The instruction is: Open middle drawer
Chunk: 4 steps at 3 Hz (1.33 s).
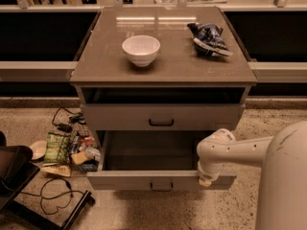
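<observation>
The middle drawer stands pulled far out from the grey-beige cabinet toward me. Its plain grey tray shows, with nothing lying in it. Its small black pull handle sits at the middle of the low front. My gripper hangs from the white arm at the top edge of the drawer front, right of the handle. The top drawer front with its own black handle is above. The lowest drawer is hidden beneath the open one.
On the cabinet top stand a white bowl and a blue snack bag. Snack packets, cables and a black object lie on the floor at the left. Dark counters run behind.
</observation>
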### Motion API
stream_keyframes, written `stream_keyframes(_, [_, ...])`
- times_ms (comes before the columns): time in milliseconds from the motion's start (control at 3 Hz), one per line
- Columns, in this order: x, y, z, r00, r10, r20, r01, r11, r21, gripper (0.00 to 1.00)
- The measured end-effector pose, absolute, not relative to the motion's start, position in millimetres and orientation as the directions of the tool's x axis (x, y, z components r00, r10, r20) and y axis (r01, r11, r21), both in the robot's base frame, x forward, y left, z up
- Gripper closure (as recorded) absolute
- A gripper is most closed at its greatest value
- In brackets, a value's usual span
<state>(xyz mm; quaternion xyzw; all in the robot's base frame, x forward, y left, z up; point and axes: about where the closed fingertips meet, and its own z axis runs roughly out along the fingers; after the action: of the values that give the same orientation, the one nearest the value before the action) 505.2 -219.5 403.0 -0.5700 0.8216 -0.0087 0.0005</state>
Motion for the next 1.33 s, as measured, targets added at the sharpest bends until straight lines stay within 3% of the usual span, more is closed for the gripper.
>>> stream_keyframes(1000, [482.2, -223.8, 406.2, -0.389, -0.920, 0.053, -0.920, 0.391, 0.034, 1.00])
stream_keyframes(1333, [454.6, -226.7, 401.1, -0.416, -0.905, 0.085, -0.898, 0.424, 0.117, 1.00])
